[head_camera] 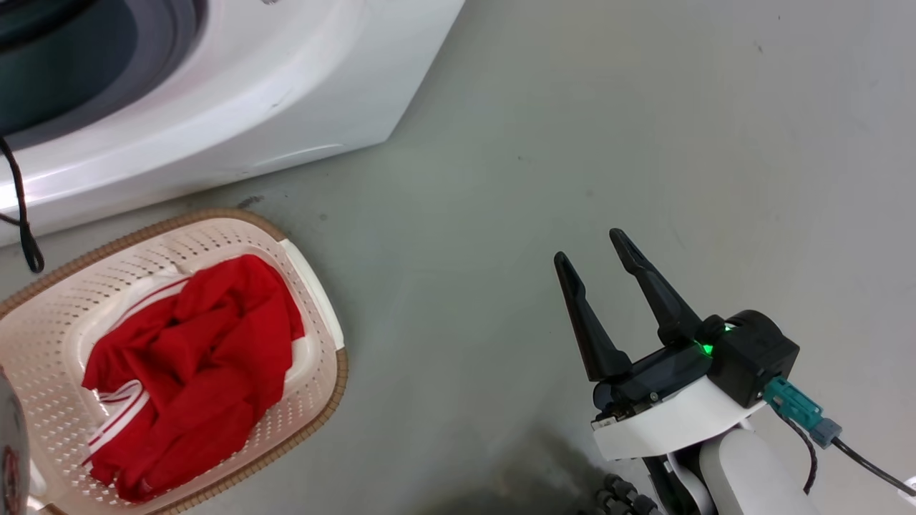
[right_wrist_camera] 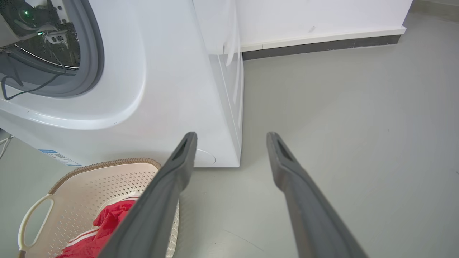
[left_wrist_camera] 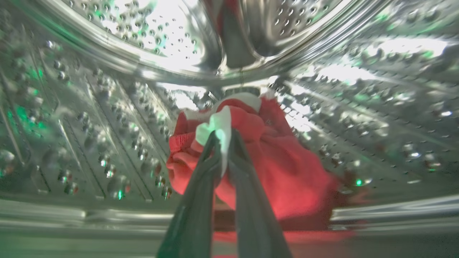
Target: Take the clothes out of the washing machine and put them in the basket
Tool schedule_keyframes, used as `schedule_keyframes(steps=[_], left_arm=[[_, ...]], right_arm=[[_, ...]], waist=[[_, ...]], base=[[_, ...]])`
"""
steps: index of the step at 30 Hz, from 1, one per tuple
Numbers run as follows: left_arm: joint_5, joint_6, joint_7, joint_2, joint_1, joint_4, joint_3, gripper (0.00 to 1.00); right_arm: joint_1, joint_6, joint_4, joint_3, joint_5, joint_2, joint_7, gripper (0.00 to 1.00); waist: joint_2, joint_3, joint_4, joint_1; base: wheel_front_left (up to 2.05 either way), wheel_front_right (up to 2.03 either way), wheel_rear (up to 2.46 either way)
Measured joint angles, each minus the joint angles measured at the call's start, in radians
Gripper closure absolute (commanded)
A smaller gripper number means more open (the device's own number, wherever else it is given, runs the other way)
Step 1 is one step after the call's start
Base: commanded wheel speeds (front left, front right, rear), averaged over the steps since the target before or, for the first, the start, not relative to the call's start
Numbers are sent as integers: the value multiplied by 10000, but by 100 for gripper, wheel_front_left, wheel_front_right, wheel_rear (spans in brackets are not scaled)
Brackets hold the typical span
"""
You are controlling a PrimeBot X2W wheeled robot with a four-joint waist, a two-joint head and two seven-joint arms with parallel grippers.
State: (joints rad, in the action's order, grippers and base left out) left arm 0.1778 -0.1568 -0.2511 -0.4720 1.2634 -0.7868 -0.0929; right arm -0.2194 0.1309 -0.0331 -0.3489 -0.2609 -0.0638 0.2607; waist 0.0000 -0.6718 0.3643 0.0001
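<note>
Inside the washing machine's steel drum lies a red garment with white patches. My left gripper is shut on a white and red fold of it. A second heap of red clothes with white stripes rests in the cream basket on the floor in front of the washing machine. My right gripper hovers open over bare floor to the right of the basket, holding nothing. In the right wrist view the right gripper points toward the washing machine, with the basket at the lower left.
A black cable hangs down the machine's front near the porthole. Grey floor stretches right of the machine. A white wall with a dark skirting strip stands behind the machine's side.
</note>
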Motion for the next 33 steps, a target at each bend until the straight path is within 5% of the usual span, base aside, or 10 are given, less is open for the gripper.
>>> schedule_keyframes(steps=[14,20,33], left_arm=[[888,1425,4859,616,-1678,-1983,232,100],[1193,1808,5108,917,-2985,-2011,587,100],[1011,2119,5139,2098,-7241,1467,1737,100]], right_arm=[[260,0,-169,571,527,73,-253,0],[666,0,-253,922,719,111,-445,0],[1902,0,-73,1726,779,125,-907,0]], waist=[[0,2023,-560,0],[0,3101,-849,-1],[0,5490,-1728,-4]], base=[[0,0,0],[0,0,0],[0,0,0]])
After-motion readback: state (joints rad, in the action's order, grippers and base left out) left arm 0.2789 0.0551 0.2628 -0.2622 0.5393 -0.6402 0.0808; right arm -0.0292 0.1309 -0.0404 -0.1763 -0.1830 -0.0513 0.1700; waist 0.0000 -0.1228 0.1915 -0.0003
